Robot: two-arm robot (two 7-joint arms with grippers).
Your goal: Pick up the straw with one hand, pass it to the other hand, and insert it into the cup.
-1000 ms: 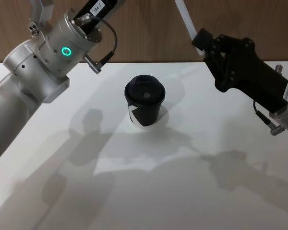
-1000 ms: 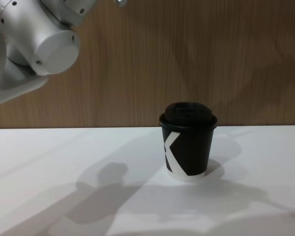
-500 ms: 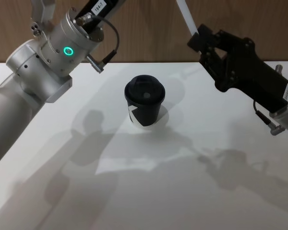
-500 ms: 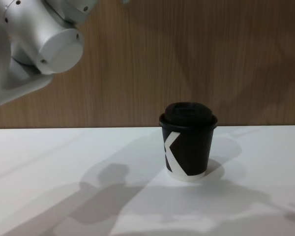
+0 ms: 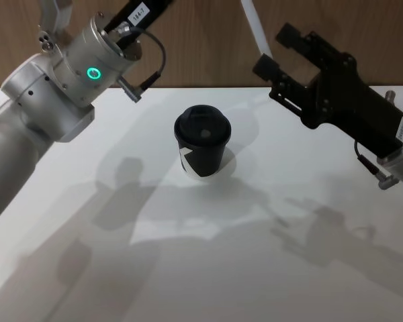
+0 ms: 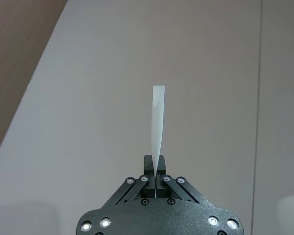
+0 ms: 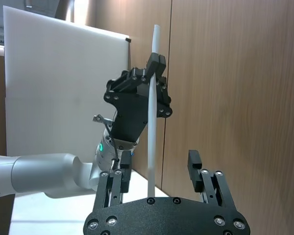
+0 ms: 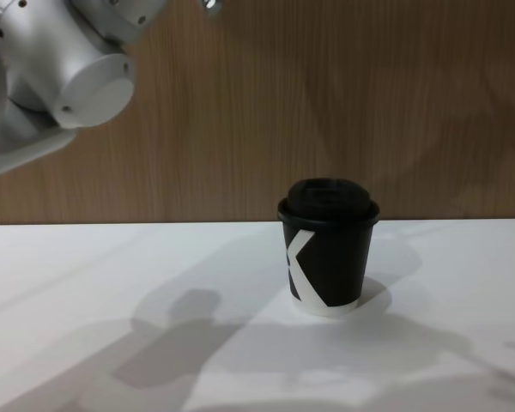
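The cup (image 5: 203, 142) stands lidded mid-worktop (image 5: 208, 268). Raised at its 2 o'clock, the right end effector (image 5: 277, 50) gapes wide, the straw (image 7: 151, 122) passing between its spread fingers, unpinched. Farther off, near 11 o'clock, the left end effector (image 7: 155, 66) clamps the straw; the head view's top edge crops both.

The cup (image 8: 328, 257) looks like matt black paper, and its lid (image 8: 329, 199) is smooth black plastic with a slight shine. The straw (image 6: 158, 122) is smooth and matt white. The left hand (image 6: 155, 164) and the right hand (image 5: 279, 51) are matt black with small bright screws. The left arm (image 5: 47, 94) is satin silver metal. The desk (image 5: 208, 268) is smooth matt white, and the wall (image 8: 326, 86) shows wood grain.
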